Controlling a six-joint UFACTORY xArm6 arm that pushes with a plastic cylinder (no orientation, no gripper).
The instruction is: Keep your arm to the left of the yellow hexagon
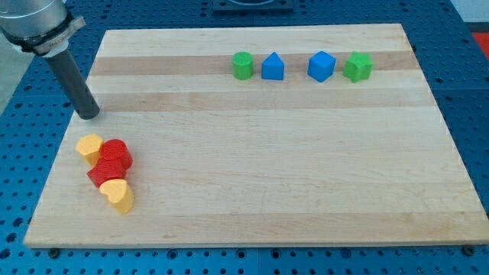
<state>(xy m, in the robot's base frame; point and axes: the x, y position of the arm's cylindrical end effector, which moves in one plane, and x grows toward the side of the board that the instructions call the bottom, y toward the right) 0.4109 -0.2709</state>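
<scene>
Nearest, toward the view's bottom left, a tight cluster of four small blocks is seen on the pale wooden surface (252,191): a yellow heart-shaped block (118,194) lowest, a red block of unclear shape (103,173) touching it above, a second red, rounded block (117,153) just above that, and the yellow hexagonal block (89,147) at the cluster's upper left, touching the red pair. The task's thing is thus found close to the surface's left edge, so little room is left beside it. Farther up, the dark rod tool is seen slanting down from the arm at the view's top left, and my tip (89,116) rests on the surface just above the yellow hexagon, apart from it and roughly level with it sideways. No jaws are carried by the tool; it is a plain rod holding nothing. For the step to be done well, it is judged that the tip should be drawn toward the view's left and then down along the narrow strip beside the hexagon, with a gap kept so that the cluster is not nudged and the surface's edge is not overrun. Farthest, near the view's top, a row is set well apart from all this: a green cylindrical block (242,65), a blue house-shaped block (273,67), a blue cube-like block (322,66) and a green star-like block (357,67). No containers are seen anywhere.
</scene>
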